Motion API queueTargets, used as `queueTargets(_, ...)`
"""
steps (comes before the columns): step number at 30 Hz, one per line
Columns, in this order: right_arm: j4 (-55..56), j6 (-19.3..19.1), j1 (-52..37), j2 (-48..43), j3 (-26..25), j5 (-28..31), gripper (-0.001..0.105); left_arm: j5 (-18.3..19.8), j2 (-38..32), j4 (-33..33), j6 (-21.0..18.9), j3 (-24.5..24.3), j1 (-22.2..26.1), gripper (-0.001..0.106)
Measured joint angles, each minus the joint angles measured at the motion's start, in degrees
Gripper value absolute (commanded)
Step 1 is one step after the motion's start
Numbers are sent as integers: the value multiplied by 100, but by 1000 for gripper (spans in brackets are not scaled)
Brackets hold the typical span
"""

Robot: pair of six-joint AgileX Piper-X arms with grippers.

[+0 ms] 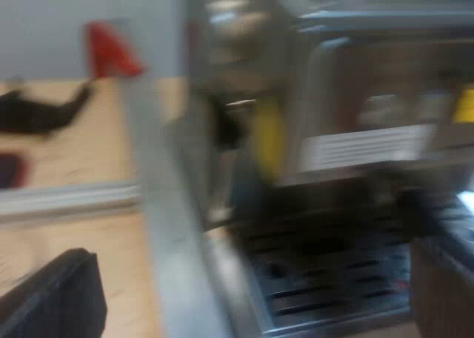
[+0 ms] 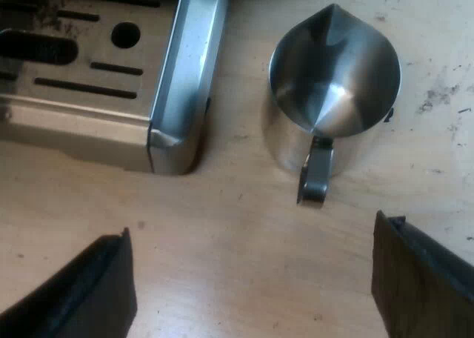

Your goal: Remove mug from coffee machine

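Left wrist view: left pincer (image 1: 248, 293) spread wide, empty, facing the coffee machine (image 1: 355, 130) front

Right wrist view: right pincer (image 2: 252, 279) spread wide, holding nothing, above the mug (image 2: 333, 78). Mug upright on the counter (image 2: 222, 242), just beside the drip tray (image 2: 81, 78) corner, off the machine. Removal looks done; next move calls for backing straight off, clear of the mug's handle
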Motion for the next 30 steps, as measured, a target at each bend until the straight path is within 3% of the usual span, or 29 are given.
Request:
queueTargets(2,-92,-8,-451,122,0,-265,69,-102,0,85,18,0,285,85)
queueTargets(7,-118,-108,-1305,155,0,-545,69,-272,0,195,367,0,304,85)
queueTargets(8,-95,-388,-1842,129,0,-623,69,-300,0,264,484,0,304,85)
queueTargets(14,-47,-902,-2752,-266,0,-752,69,-378,0,447,596,0,304,85)
queueTargets(23,-47,-1203,-2815,-1350,0,-789,69,-378,-36,601,735,0,304,85)
queueTargets(30,-47,-1218,-2815,-2495,0,-819,69,-464,-749,685,747,-14,304,85)
